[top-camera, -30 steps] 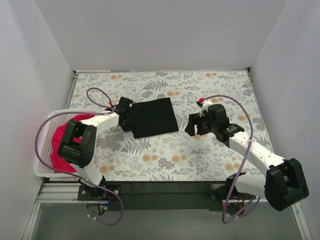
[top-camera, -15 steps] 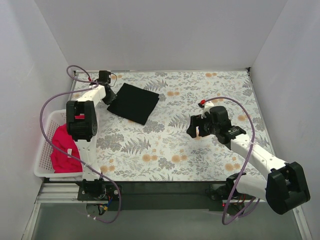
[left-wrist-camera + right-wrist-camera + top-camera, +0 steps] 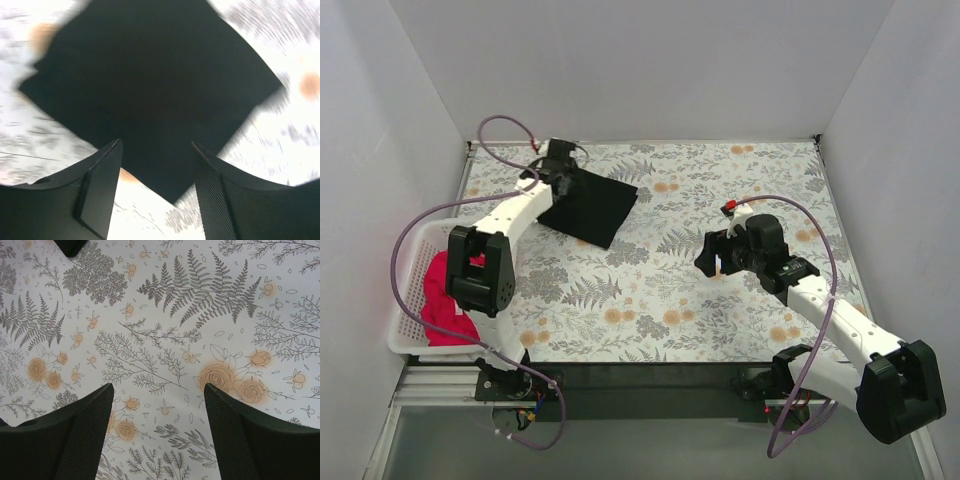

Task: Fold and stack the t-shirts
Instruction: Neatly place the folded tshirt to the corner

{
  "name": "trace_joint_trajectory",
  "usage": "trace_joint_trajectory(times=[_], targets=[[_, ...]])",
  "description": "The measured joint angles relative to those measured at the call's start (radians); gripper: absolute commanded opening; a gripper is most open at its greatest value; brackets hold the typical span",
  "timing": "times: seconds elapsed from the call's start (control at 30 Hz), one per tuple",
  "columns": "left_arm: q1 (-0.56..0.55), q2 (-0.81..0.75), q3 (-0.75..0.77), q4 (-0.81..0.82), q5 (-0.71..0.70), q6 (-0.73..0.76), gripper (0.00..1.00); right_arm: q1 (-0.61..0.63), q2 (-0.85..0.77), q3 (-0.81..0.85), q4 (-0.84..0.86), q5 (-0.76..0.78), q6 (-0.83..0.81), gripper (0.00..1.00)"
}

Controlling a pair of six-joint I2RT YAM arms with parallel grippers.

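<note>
Plain white walls [image 3: 640, 70] on three sides; floral-print tabletop [image 3: 670, 300]; even light.

Black t-shirt [image 3: 588, 205] lies folded flat far-left on the table [image 3: 720, 180]; red-pink t-shirt [image 3: 438, 305] crumpled in the basket [image 3: 404, 300].

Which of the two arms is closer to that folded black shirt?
Left. The left fingers hover over the black shirt at its far-left corner; the right fingers hang over the flowered table, well off to its right.

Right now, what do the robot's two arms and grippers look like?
The left arm and right arm are white tubes with chunky black joints, each trailing a looping purple cable. The left gripper and right gripper have black, textured fingers.
</note>
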Motion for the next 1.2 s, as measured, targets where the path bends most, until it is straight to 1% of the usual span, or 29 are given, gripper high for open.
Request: trace_joint_trajectory(times=[0.13,0.27,0.37,0.47,0.57,0.67,0.73,0.77,0.8,0.83,0.9,0.93,1.07,1.2], targets=[[-0.220,-0.015,-0.015,0.034,-0.084,0.116,0.55,-0.003,-0.035,-0.011,0.000,-0.007,0.000,0.79],[-0.351,0.040,-0.019,0.049,-0.205,0.245,0.55,-0.003,-0.055,-0.014,-0.008,-0.009,0.000,0.79],[-0.412,0.120,-0.016,0.074,-0.316,0.340,0.54,-0.003,-0.058,-0.015,-0.014,-0.012,0.000,0.79],[-0.450,0.198,-0.013,0.099,-0.386,0.414,0.54,-0.003,-0.060,-0.018,-0.019,-0.016,0.000,0.79],[-0.469,0.261,-0.010,0.119,-0.433,0.471,0.54,-0.004,-0.071,-0.031,-0.026,-0.016,0.000,0.79],[-0.473,0.283,0.008,0.138,-0.476,0.513,0.54,-0.007,-0.077,-0.039,-0.034,-0.016,-0.001,0.79],[-0.473,0.291,0.019,0.151,-0.493,0.533,0.49,-0.008,-0.078,-0.042,-0.039,-0.016,-0.001,0.79],[-0.473,0.298,0.023,0.161,-0.503,0.542,0.44,-0.009,-0.078,-0.043,-0.039,-0.016,-0.001,0.79],[-0.473,0.307,0.026,0.171,-0.514,0.552,0.32,-0.009,-0.078,-0.044,-0.041,-0.016,-0.001,0.79],[-0.473,0.317,0.029,0.181,-0.525,0.558,0.26,-0.009,-0.078,-0.045,-0.042,-0.016,-0.001,0.79],[-0.472,0.344,0.034,0.196,-0.543,0.579,0.20,-0.009,-0.078,-0.045,-0.042,-0.016,-0.001,0.79],[-0.469,0.355,0.035,0.204,-0.558,0.590,0.14,-0.009,-0.078,-0.045,-0.043,-0.016,-0.001,0.79],[-0.457,0.381,0.063,0.213,-0.576,0.611,0.05,-0.009,-0.078,-0.045,-0.045,-0.016,-0.001,0.79],[-0.409,0.422,0.119,0.232,-0.581,0.631,0.02,-0.010,-0.078,-0.045,-0.051,-0.016,-0.003,0.79]])
